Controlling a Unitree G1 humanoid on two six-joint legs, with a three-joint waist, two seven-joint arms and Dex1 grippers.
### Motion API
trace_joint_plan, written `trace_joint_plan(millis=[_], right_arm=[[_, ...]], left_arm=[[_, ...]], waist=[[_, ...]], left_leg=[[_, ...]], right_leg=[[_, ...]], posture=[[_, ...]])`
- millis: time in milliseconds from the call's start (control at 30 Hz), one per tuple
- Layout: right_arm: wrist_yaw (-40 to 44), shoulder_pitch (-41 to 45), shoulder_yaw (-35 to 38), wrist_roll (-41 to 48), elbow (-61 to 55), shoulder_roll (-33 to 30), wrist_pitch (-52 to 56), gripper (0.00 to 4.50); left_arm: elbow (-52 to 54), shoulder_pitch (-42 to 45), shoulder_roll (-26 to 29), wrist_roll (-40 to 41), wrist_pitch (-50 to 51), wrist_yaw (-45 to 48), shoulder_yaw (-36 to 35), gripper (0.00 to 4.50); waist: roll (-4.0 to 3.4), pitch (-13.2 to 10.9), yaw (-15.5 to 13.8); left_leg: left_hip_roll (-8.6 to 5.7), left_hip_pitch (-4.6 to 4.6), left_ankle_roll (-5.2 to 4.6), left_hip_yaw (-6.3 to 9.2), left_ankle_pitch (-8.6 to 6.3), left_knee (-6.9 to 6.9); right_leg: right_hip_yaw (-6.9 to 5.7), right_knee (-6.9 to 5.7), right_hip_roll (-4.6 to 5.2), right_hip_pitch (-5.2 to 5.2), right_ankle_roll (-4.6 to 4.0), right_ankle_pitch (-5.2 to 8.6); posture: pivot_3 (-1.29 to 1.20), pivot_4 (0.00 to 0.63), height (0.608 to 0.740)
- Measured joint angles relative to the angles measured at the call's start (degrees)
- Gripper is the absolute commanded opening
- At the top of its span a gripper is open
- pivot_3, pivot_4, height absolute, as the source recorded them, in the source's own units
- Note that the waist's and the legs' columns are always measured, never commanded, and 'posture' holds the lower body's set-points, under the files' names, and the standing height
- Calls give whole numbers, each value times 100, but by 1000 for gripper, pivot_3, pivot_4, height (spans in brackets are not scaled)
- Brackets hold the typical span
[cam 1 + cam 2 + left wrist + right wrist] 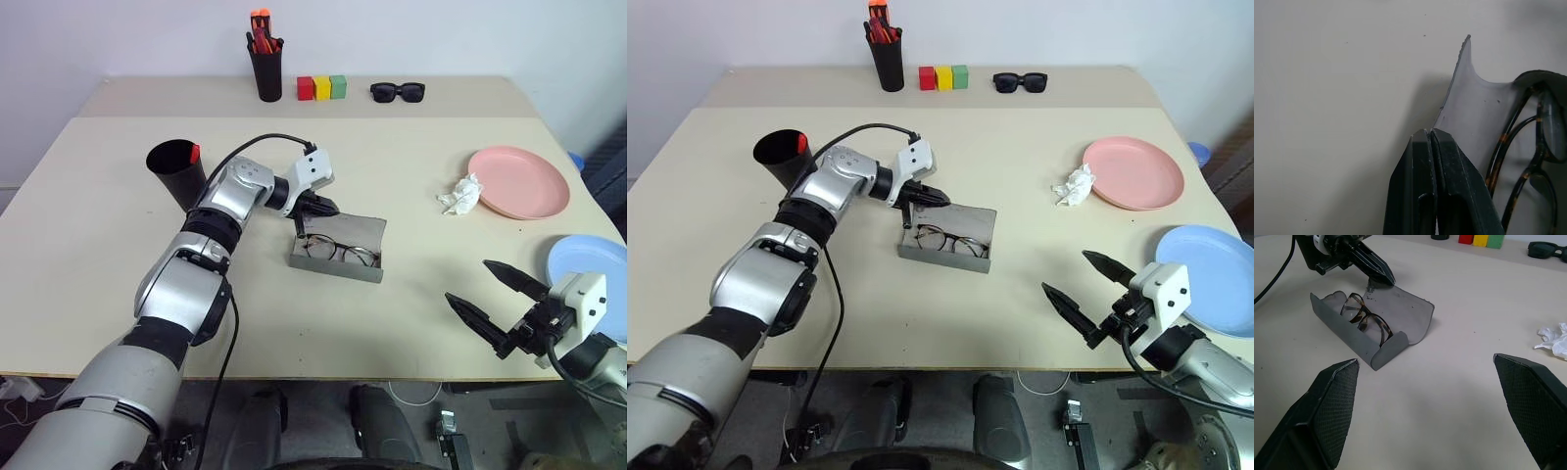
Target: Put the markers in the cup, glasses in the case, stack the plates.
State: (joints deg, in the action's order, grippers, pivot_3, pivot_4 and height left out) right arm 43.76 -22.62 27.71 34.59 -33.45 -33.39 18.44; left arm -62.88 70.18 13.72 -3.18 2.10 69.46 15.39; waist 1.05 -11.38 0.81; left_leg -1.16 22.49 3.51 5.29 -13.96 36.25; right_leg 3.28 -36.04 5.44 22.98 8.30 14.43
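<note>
- The case (339,248) lies open near the table's (118,255) middle, with the glasses (338,252) lying inside it
- The left gripper (324,207) has its fingers (1430,186) pressed together with nothing between them; the tips sit at the rear flap of the case, at its left end, and whether they touch it is hard to tell
- The right gripper (487,290) hangs over the table's near edge on the right, fingers (1334,406) spread wide and empty, pointing toward the case, well apart from it
- The cup (176,172) stands tilted on the left, behind the left arm, with a red-orange marker end (194,154) showing at its rim
- The pink plate (519,181) rests far right; the blue plate (586,266) lies nearer, by the right gripper; the two are apart, not stacked
- A crumpled tissue (459,194) lies just beside the pink plate
- At the back stand a pen holder (265,69) with orange-capped pens, three coloured blocks (322,88) and sunglasses (397,92)
</note>
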Motion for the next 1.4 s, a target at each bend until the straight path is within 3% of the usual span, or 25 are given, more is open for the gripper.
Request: trace_joint_plan(millis=[133, 400, 767, 933, 1100, 1267, 1400], right_arm=[[-77, 20, -8, -1, -10, -1, 34, 4500], [-296, 370, -118, -11, -12, -73, 201, 4500], [-416, 407, -210, -57, -13, -78, 217, 4500], [-436, 365, -216, -60, -23, -77, 216, 4500], [-399, 354, -216, -61, -14, -77, 196, 4500], [-319, 362, -217, -70, 47, -77, 120, 4500], [-171, 333, -225, -139, 300, -69, -43, 4500]], left_arm=[[15, 1, 93, 9, 35, 248, -89, 30], [-201, 322, 73, -85, -193, -563, -296, 30], [-669, 339, -295, -726, -776, -696, 38, 30], [-633, 340, -251, -718, -862, -66, 55, 30], [-349, 292, 78, -598, -460, 1176, 55, 30], [359, -96, 307, -498, -46, 1942, 110, 30], [1522, -719, 530, -389, 405, 2171, 202, 30]], waist=[[0, 0, 7], [2, -1, -14], [2, -1, -1], [1, -1, 6], [1, -1, 24], [1, 0, 8], [-3, 3, 10]], left_leg=[[0, -1, 0, 0, 0, 0], [0, 1, 0, 0, 0, 2], [-1, 1, 0, 0, 0, 1], [-1, -1, 0, 0, 0, 1], [0, 0, 0, 0, 0, 0], [0, 1, 0, 1, 0, 2], [1, -5, 0, 2, 0, 2]], right_leg=[[0, -2, 0, 0, 0, 0], [0, -1, 0, 0, 2, 1], [0, -2, 0, 1, 2, 0], [0, -3, 0, 0, 1, 0], [0, -5, -1, 2, 1, 1], [0, -6, 0, 0, 1, 0], [1, -8, 0, -4, 0, 0]], posture=[[0, 150, 740], [0, 150, 740], [0, 150, 740], [0, 150, 740], [0, 150, 740], [0, 150, 740], [0, 150, 740]])
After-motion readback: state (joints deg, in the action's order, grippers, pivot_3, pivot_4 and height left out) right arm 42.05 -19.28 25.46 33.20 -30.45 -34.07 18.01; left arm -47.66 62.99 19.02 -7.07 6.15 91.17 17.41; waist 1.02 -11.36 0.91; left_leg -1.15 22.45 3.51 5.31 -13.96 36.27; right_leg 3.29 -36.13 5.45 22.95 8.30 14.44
